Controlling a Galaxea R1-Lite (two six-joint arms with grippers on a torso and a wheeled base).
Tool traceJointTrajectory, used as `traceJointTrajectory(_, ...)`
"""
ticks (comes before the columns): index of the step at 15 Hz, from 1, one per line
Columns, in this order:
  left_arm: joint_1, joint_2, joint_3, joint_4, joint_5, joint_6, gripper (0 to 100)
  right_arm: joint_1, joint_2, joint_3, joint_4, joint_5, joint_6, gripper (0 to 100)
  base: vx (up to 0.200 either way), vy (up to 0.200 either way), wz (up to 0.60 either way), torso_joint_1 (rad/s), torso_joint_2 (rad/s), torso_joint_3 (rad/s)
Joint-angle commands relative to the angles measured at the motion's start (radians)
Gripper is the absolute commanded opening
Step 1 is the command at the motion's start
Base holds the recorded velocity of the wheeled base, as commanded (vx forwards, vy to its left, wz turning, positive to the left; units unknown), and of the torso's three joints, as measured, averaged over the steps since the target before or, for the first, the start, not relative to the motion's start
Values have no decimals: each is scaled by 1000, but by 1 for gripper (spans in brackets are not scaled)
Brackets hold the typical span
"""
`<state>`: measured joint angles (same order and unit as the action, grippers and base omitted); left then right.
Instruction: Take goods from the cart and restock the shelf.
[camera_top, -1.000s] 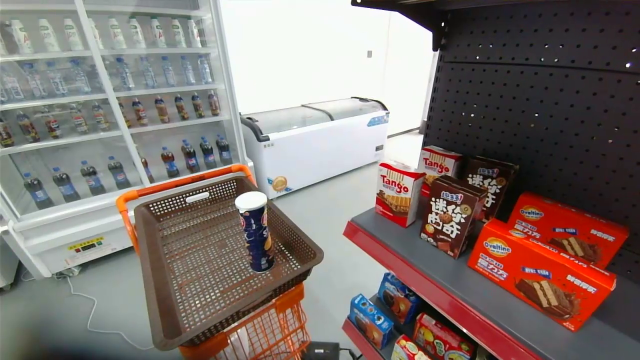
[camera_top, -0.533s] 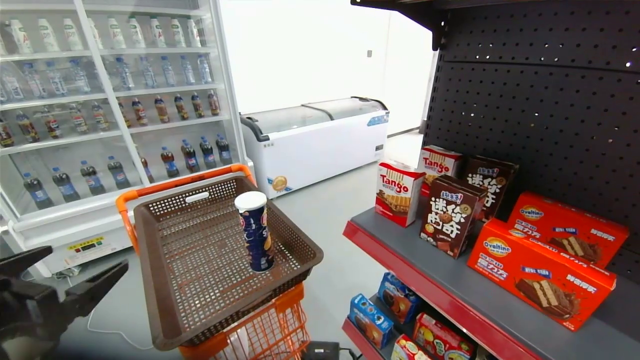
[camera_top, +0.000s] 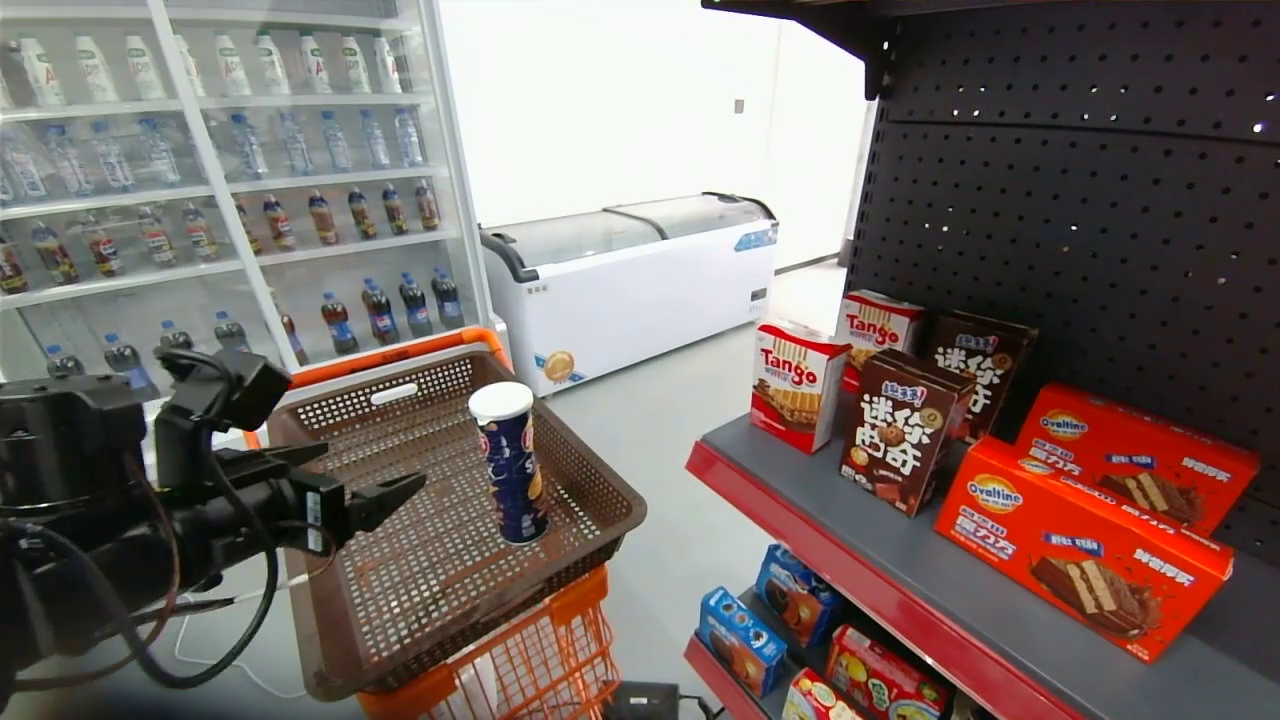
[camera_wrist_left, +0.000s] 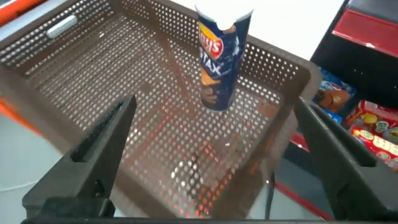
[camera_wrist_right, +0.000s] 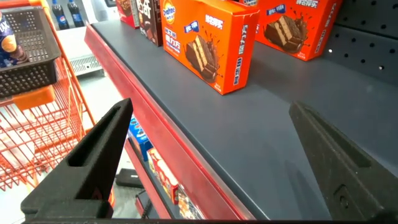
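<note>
- My left gripper (camera_top: 372, 468): black wedge-shaped fingers spread wide, holding nothing, at the basket's left side.
- Basket (camera_top: 400, 590): brown perforated plastic, rectangular, sitting on an orange wire cart (camera_top: 545, 650).
- Can (camera_top: 512, 465): tall dark-blue tube with a white lid, upright in the basket, just beyond my open fingers and not touching them.
- Shelf (camera_top: 850, 540): flat grey board with a red front lip.
- My right gripper (camera_wrist_right: 211, 106): wide open and empty, over the shelf.

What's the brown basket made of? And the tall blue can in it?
The brown basket looks like matte moulded plastic, its walls and floor a grid of holes. The tall blue can is probably glossy printed cardboard with a white plastic-looking lid.
</note>
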<state>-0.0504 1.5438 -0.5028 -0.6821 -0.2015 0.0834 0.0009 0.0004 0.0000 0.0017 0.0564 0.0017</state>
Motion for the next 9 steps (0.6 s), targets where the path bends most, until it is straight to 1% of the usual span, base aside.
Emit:
traceJointTrajectory(1,-2,226,-66,-97,-16,16,100,1,0,0,0,0,0,100,0,0,0,0,0,0)
traceJointTrajectory(3,-9,280,-76,-151,-16,36,100,1,0,0,0,0,0,100,0,0,0,0,0,0)
traceJointTrajectory(4,-32,312,-82,-180,-16,42,100,1,0,0,0,0,0,100,0,0,0,0,0,0)
traceJointTrajectory(7,-62,397,-129,-234,-15,42,100,1,0,0,0,0,0,100,0,0,0,0,0,0)
traceJointTrajectory(9,-62,458,-177,-241,-13,42,100,1,0,0,0,0,0,100,0,0,0,0,0,0)
